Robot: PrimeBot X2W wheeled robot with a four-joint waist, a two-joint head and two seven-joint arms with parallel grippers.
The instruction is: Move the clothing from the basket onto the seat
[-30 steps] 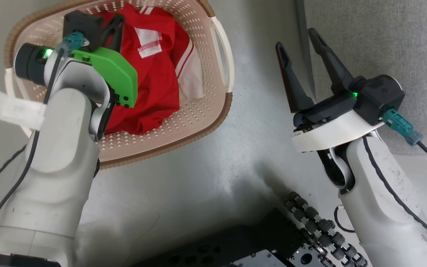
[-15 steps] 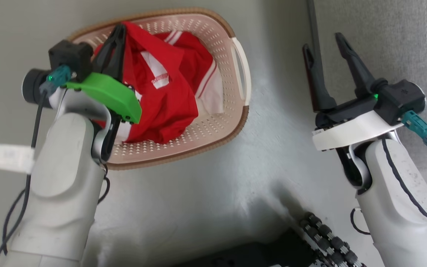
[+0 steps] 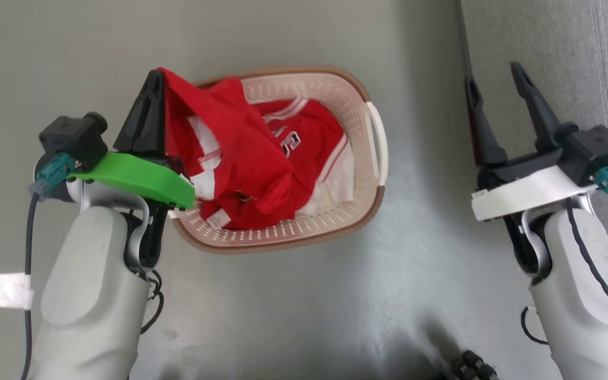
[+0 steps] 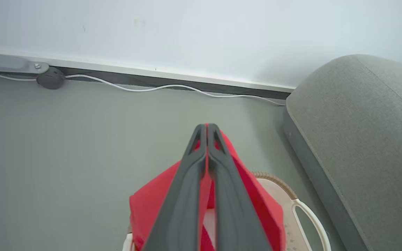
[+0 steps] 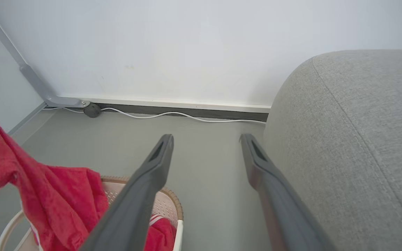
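My left gripper [image 4: 207,129] is pinched tight on a red garment [image 3: 230,158] that hangs over the basket [image 3: 330,87]. I think a numbered jersey [image 3: 309,132] lies inside. My right gripper [image 3: 492,74] stands wide and empty beside the seat [image 3: 547,37].

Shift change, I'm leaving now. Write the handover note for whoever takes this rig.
Left gripper: fingers shut on a red garment, raised, hanging over the basket.
Right gripper: open, empty, near the sofa.
Numbered jersey lies in the basket.
Done: one garment grasped and lifted.
Left: carry it to the sofa, release, then fetch the jersey.
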